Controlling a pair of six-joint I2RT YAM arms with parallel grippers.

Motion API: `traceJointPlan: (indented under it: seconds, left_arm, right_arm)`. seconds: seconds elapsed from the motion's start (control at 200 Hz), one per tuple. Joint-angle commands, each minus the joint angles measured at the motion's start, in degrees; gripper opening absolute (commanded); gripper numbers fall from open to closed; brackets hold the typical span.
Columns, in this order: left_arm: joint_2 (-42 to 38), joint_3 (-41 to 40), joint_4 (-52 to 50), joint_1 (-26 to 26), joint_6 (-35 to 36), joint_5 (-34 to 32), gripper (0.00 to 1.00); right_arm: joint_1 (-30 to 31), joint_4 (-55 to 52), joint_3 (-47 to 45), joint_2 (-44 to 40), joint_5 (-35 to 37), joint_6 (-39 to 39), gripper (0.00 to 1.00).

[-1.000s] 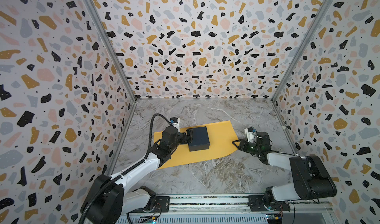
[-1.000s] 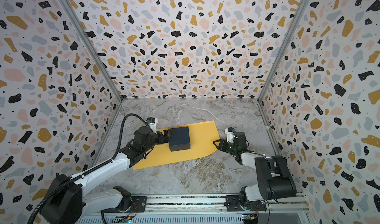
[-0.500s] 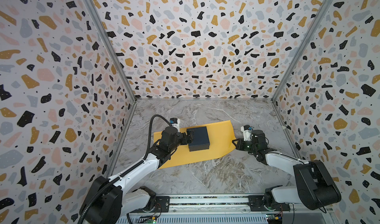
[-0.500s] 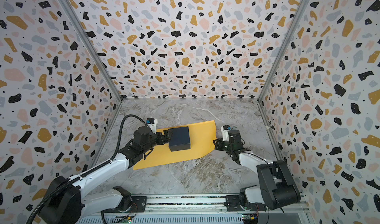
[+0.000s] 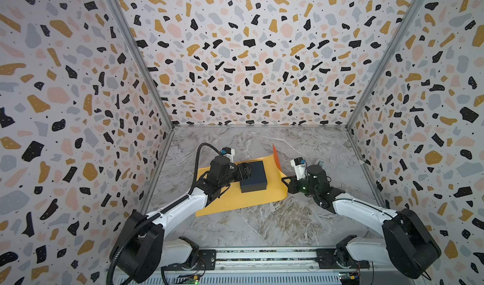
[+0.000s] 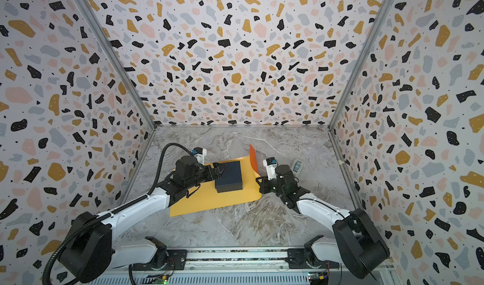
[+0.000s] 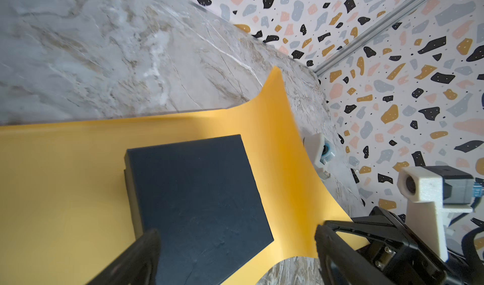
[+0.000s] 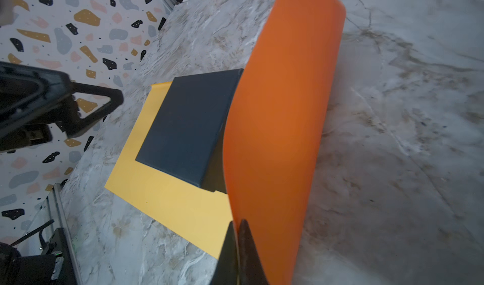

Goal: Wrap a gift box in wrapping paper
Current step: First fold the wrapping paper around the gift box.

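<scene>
Wrapping paper (image 5: 235, 200) edge risen; right end effector (image 8: 237, 226) pinches it.

Left arm: stretched forward from base, forearm low | left gripper (image 5: 246, 169): jaws wide apart, pointing toward the right arm | right arm: extended forward and inward, wrist low | right gripper (image 8: 237, 227): jaws pressed together, pinching the wrapping paper (image 8: 282, 113) edge

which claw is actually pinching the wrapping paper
The right claw: its jaws are shut on the edge of the wrapping paper, which stands raised with its orange face showing. The left claw stands open at the gift box.
</scene>
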Motion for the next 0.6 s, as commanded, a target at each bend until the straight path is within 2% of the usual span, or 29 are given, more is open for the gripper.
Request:
traceJointPlan:
  seconds: [0.0,0.405,0.596]
  left_arm:
    - [0.9,2.8,2.5,-0.6,-1.3,2.2,0.92]
    - [9.0,8.6,4.9,-3.6,-3.4,4.0,0.89]
    - [13.1,10.9,6.4,-4.1,-4.2,2.7,0.81]
  right_arm:
    - [2.6,0.8,3.1,-1.3,1.7,-1.1,0.02]
    - [8.9,0.8,5.6,2.2,4.7,0.3,0.02]
    - [10.4,1.3,5.9,3.4,5.3,1.0,0.02]
